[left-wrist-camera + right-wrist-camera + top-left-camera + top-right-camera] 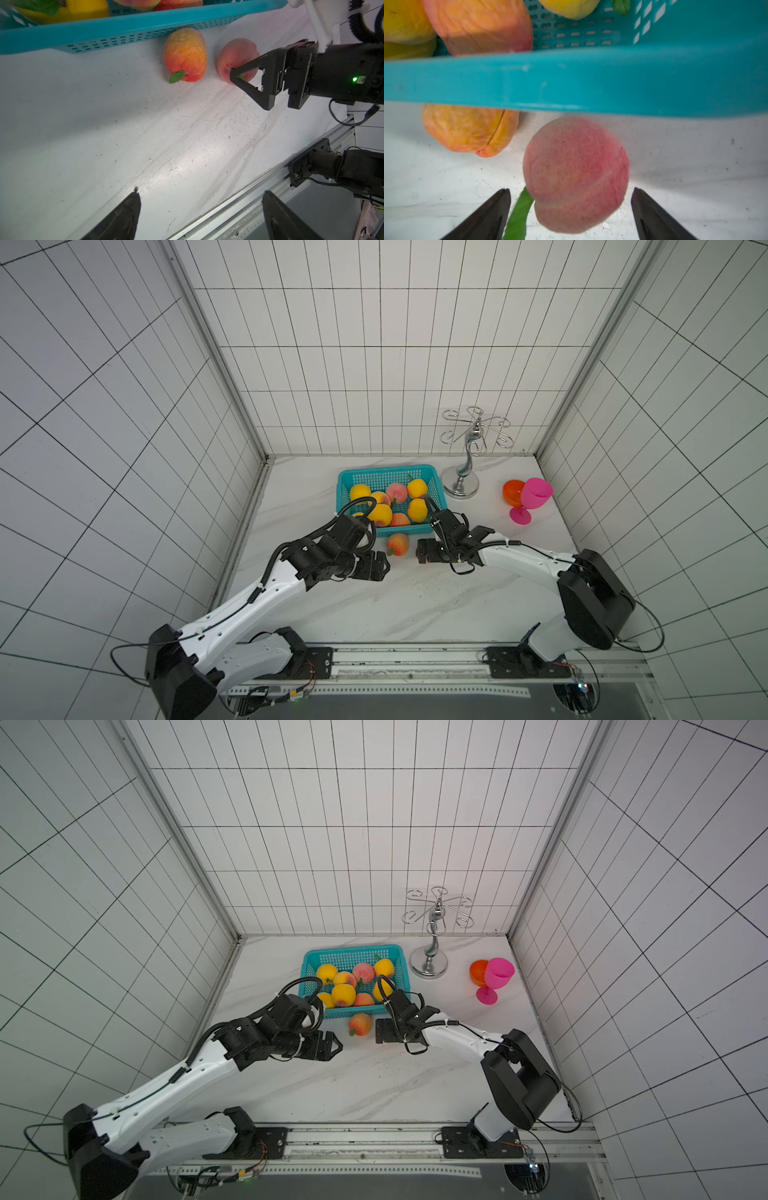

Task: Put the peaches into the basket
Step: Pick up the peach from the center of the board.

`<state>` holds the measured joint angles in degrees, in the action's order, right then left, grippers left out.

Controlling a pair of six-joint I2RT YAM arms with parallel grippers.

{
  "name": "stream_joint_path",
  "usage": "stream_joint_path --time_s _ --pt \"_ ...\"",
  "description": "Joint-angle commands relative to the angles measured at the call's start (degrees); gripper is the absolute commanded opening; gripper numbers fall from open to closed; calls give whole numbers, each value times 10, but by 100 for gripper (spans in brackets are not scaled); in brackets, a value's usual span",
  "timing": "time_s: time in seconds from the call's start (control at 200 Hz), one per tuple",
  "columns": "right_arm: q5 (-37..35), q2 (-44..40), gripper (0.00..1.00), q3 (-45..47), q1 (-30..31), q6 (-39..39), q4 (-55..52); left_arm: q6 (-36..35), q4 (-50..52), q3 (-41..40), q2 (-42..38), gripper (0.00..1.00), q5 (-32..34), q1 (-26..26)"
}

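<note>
In a top view: spread, empty left gripper (385,566) low over the table (415,605); orange-pink peach (397,544) between it and the right gripper (422,551), just before the basket (386,470) of peaches (380,514)

Left wrist view: pink peach (239,56) beside the orange-pink one, partly behind a right-gripper finger

Right wrist view: that pink peach on the table between wide-apart, unclenched fingers (488,216), basket rim just beyond

In both top views the right arm (519,560) is hiding the pink peach (575,174), and the left arm (353,531) is covering the basket's (388,470) 7 o'clock corner. In the right wrist view the blurred rim is cutting off the orange peach (467,131).
</note>
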<state>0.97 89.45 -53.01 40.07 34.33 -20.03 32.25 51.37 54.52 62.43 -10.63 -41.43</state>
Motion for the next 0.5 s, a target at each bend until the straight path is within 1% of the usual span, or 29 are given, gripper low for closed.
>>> stream_joint_path --time_s 0.0,0.155,0.335,0.425,0.495 --pt "3 9 94 -24 -7 -5 4 -7 -3 16 -4 90 1 6" --pt "9 19 92 -28 -10 -9 6 -3 0 11 -8 89 0 9" --pt "17 28 88 -28 -10 -9 16 -4 9 8 -16 89 1 17" --pt "21 29 82 -27 -10 -11 23 -4 7 2 -22 89 1 23" --pt "22 29 80 -28 -11 -14 23 -5 6 -2 -26 89 -1 26"
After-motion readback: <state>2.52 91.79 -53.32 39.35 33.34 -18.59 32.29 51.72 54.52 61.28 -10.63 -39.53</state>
